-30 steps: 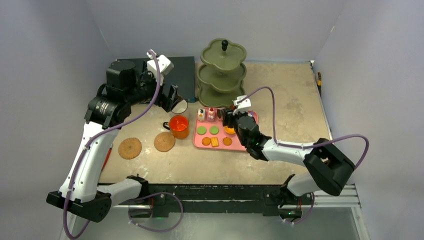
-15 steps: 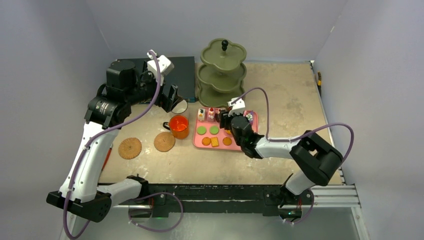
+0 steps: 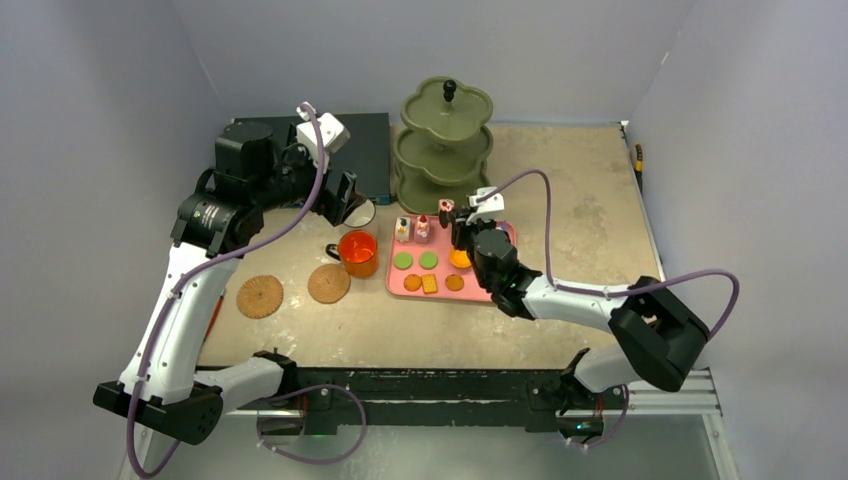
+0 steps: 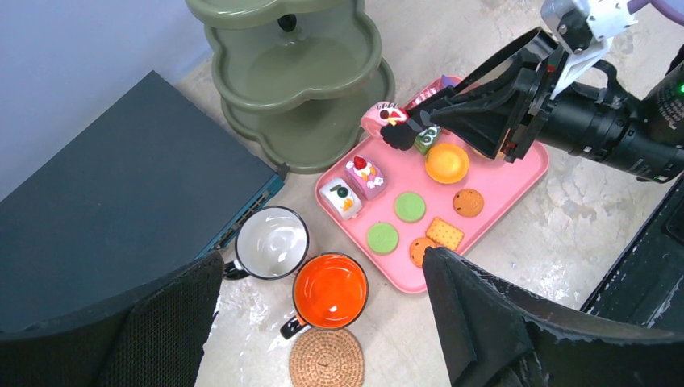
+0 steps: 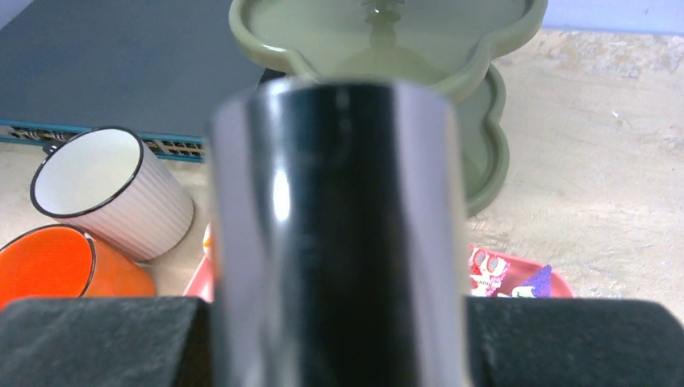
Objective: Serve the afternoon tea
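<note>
At my far left one cork coaster (image 3: pixel 259 296) and a second coaster (image 3: pixel 329 283) lie flat, apart, with nothing on them. My left gripper (image 3: pixel 345 203) hangs above the mugs, jaws spread wide and nothing between them. Below it the white mug (image 4: pixel 273 242) stands just beside the dark-blue box (image 4: pixel 121 177). The orange mug (image 4: pixel 327 290) sits close against the white one on the near side; whether they touch I cannot tell.

Next comes the pink tray (image 4: pixel 516 181), with small cakes (image 4: pixel 364 173), green biscuits (image 4: pixel 410 206) and an orange biscuit (image 4: pixel 447 161) lying on it. Above the tray's far edge my right gripper (image 4: pixel 399 131) has its jaws pinched in on a tiny pink cake (image 4: pixel 377 119), held clear of the tray. From my right wrist a dark blurred shape fills the gap, so I read the grip from the left wrist view.

The coming move, I judge, turns on one thing. The olive-green stand (image 4: pixel 300 68) lies straight ahead of those jaws, beyond the cake and away from my bases, and the tiers I can see look bare. My right fingers point toward it, so the reach is forward to a tier. The right arm is the one for it, since it holds the cake and is close to the stand. The cake is too small for me to tell its long axis.
</note>
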### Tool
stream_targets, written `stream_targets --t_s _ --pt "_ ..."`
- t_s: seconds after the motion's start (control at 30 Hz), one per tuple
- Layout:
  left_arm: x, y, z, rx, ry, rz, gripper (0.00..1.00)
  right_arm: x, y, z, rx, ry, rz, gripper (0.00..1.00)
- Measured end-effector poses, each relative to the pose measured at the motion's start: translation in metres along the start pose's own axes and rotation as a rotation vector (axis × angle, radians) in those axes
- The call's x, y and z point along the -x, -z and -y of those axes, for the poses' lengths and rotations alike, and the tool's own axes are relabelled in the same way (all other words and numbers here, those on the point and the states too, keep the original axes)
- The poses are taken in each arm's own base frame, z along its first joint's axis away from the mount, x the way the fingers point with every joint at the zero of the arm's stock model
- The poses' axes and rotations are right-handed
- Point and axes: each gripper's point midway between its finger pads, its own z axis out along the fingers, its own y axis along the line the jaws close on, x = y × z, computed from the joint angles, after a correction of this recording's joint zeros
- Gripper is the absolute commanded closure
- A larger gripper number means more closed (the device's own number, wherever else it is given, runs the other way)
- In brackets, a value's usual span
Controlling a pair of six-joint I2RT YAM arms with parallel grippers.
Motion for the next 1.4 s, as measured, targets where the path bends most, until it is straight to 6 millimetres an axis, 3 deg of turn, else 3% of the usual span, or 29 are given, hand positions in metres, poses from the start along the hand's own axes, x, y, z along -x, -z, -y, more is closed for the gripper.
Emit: stream_targets --t_s 0.17,0.33,0.57,0.93,1.4 --pt "0.0 0.0 0.0 -0.001 0.0 0.0 0.07 0.011 -0.002 0.009 -0.012 0.014 0.021 0.77" --pt "0.0 0.0 0.0 -0.003 0.0 0.0 0.07 0.019 -0.013 0.042 -0.077 0.018 0.034 0.77" --pt "0.0 0.0 0.001 -0.003 0.0 0.0 0.07 0.026 -0.022 0.063 -0.096 0.043 0.057 0.77" --pt "0.0 0.0 0.001 -0.007 0.0 0.0 0.08 -0.012 -0.05 0.087 -0.125 0.086 0.012 0.78" --pt "-0.007 -0.004 0.001 -0.014 0.009 -0.027 0.08 -0.018 -0.091 0.102 -0.132 0.058 0.083 0.77"
